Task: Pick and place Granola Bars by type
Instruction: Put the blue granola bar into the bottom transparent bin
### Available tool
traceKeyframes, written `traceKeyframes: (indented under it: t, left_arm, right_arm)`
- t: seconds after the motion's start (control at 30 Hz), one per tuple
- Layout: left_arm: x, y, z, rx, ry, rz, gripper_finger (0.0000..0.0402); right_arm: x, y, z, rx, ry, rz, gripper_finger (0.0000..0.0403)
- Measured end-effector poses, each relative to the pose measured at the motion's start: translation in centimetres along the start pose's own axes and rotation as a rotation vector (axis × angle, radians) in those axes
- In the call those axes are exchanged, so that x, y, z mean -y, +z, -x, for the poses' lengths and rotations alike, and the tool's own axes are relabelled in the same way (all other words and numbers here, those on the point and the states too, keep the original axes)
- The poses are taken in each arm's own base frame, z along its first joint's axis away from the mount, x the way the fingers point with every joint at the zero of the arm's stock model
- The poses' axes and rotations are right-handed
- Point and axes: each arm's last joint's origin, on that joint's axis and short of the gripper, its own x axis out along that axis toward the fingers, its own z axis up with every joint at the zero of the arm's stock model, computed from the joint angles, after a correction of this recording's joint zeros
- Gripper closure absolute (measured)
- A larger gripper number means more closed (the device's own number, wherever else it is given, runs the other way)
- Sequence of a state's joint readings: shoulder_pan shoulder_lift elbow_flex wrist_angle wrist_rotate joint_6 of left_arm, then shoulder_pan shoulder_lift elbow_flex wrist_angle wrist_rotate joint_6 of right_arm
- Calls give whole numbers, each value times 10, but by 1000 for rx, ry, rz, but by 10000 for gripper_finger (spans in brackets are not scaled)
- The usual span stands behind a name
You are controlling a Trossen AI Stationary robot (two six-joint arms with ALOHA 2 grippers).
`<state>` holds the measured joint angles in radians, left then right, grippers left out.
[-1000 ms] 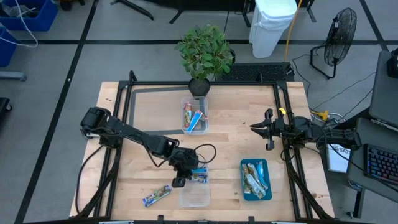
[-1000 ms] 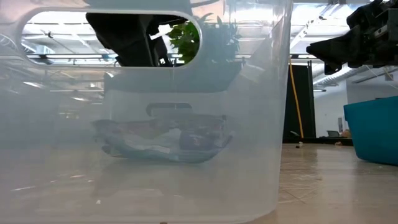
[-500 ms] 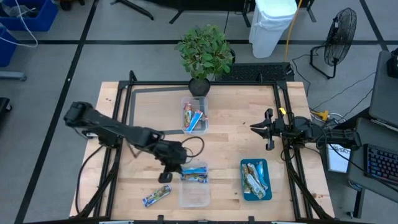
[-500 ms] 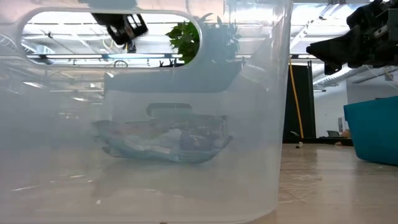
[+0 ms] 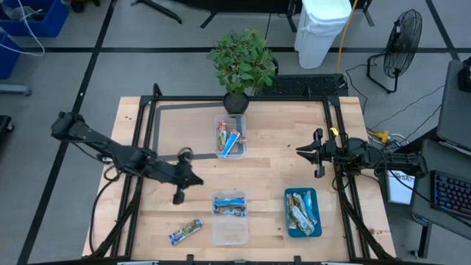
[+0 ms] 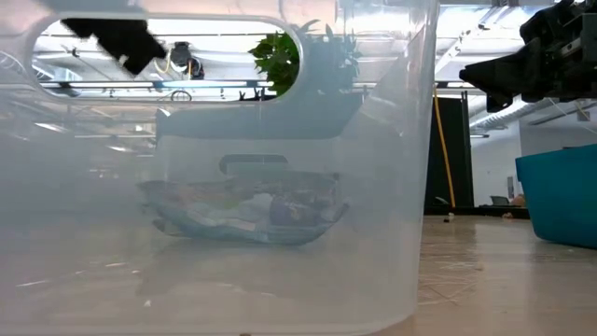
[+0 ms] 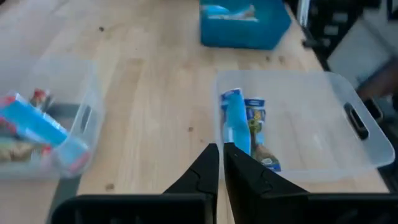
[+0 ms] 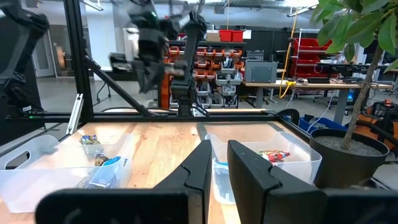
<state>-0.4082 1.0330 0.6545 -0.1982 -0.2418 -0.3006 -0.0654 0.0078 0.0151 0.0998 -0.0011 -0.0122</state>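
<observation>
Start at the left of the high view: your left tool (image 5: 179,196) hangs over bare counter (image 5: 272,173), fingers pinched together with nothing between them, as the left wrist view confirms. Just beside it, nearer the counter's front edge, one blue-white bar (image 5: 185,231) lies alone on the wood, askew. My judgement is that this is the next pick. Spread the fingers before you descend, turn the wrist so they straddle the bar's narrow width rather than its length, and close gently at mid-length; the wrapper looks slick and crinkly, so a grip near a crimped end would likely slide.

To its right stands the near clear tub (image 5: 229,218), thin translucent plastic with rounded corners and a cut-out handle; blue-wrapped bars (image 5: 229,206) rest across its far end. That is probably where the loose bar belongs. Release low inside the walls, since a light tub may shift if bumped.

Behind it, near the potted plant (image 5: 241,65), a second clear tub (image 5: 229,137) holds red-blue bars (image 5: 228,138) heaped together.

Further right, the teal tray (image 5: 302,213) is opaque and shallow, carrying green-gold and silvery bars (image 5: 301,210) lying lengthwise.

At the far right, your right tool (image 5: 316,154) waits above the counter's edge, empty, its fingers drawn near together with a slim gap showing in the right wrist view.

The counter is pale jointed wood, flat and matte.
</observation>
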Motion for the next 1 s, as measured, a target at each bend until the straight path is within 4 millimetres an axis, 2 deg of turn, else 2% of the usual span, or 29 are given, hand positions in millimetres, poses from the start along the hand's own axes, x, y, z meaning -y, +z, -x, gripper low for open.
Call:
traceKeyframes:
  t: [0.1,0.2,0.3,0.43,0.57,0.7,0.87,1.0]
  left_arm:
    - [-13,-27,7,91,-41,106,372]
    - [-20,-48,11,122,-185,276,371]
    - [-21,-63,11,41,-319,476,371]
    - [-15,-74,7,-92,-355,653,371]
    - [2,-70,-1,-197,-379,656,377]
    - [23,-61,-15,-335,-313,556,396]
    - [51,-49,-42,-467,-283,431,398]
    - [67,-51,-64,-568,-298,446,398]
  right_arm:
    - [0,0,0,0,0,0,358]
    - [0,0,0,0,0,0,358]
    - [0,0,0,0,0,0,359]
    - [0,0,0,0,0,0,358]
    - [0,0,0,0,0,0,358]
    - [0,0,0,0,0,0,359]
    - [0,0,0,0,0,0,358]
    - [0,0,0,0,0,0,359]
